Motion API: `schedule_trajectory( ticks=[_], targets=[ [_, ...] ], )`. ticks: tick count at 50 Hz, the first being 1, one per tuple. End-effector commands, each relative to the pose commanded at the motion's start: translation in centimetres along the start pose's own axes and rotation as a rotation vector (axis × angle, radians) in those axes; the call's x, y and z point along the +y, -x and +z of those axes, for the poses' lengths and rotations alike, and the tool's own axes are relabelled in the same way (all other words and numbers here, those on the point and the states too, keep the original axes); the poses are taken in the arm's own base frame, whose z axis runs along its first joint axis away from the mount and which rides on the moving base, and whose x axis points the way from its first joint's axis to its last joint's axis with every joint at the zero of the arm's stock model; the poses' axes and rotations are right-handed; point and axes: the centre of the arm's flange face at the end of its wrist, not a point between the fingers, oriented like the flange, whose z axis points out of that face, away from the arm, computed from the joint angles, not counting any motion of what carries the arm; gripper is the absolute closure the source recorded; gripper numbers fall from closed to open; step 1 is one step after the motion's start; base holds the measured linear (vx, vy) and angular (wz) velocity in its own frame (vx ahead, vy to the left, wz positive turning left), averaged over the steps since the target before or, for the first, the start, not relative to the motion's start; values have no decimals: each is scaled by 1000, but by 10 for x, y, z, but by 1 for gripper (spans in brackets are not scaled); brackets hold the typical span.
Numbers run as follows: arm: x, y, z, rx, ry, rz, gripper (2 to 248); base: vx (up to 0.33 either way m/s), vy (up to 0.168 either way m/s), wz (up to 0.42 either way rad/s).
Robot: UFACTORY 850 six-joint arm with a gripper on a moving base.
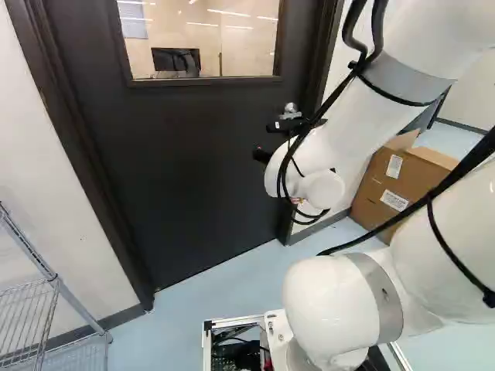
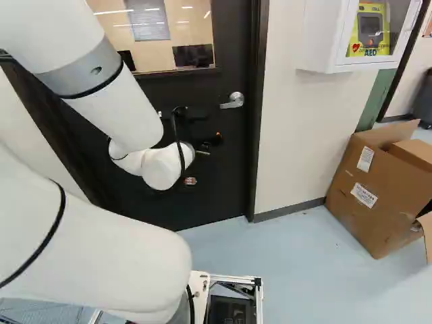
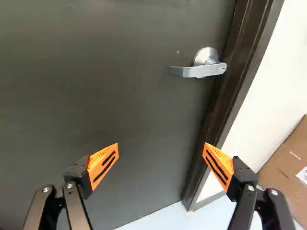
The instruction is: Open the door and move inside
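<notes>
The arm (image 2: 128, 111) reaches forward, bent, its gripper (image 2: 214, 140) low and left of the lever handle (image 3: 206, 69) — fingers spread wide, holding nothing — which juts from the closed door (image 3: 110, 96).

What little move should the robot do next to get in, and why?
Probably shift the open end effector a little toward the lever handle: the door looks shut, and the handle is ahead of the fingertips, not between them.
</notes>
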Motion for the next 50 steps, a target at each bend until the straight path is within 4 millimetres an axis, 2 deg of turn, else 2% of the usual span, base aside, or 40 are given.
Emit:
schedule_trajectory(
  ticks=[50],
  targets=[
    [25, -60, 29, 115, 56, -8, 3, 0, 0, 0]
  ],
)
